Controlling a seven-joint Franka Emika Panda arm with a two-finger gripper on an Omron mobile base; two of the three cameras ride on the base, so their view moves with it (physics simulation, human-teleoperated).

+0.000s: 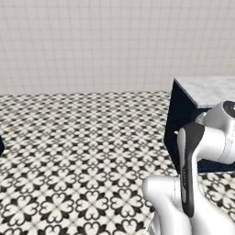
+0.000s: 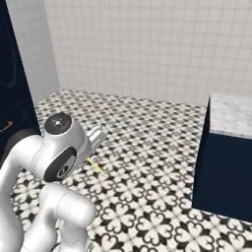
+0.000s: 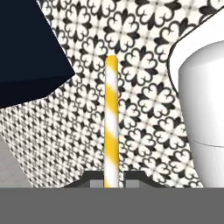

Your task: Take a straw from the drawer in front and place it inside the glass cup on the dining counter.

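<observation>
My gripper [image 3: 111, 178] is shut on the straw [image 3: 111, 118], a thin yellow-and-white striped tube that runs straight up from between the two dark finger tips over the patterned floor. In the right base view the straw [image 2: 96, 167] pokes out low from the gripper. Its tip [image 1: 176, 133] shows just left of the arm in the left base view. The dining counter [image 2: 231, 115], white marble over a plain navy front, stands to the right, and its marble top [image 1: 209, 89] lies beyond the arm. The glass cup and the drawer are out of view.
Black-and-white patterned floor tiles [image 1: 82, 151] spread wide to the left and ahead, up to a pale tiled wall [image 2: 147, 44]. A tall navy cabinet front [image 2: 12, 74] with a brass handle [image 2: 6, 127] stands at the far left. A navy block [image 3: 26, 52] fills the hand view's upper left.
</observation>
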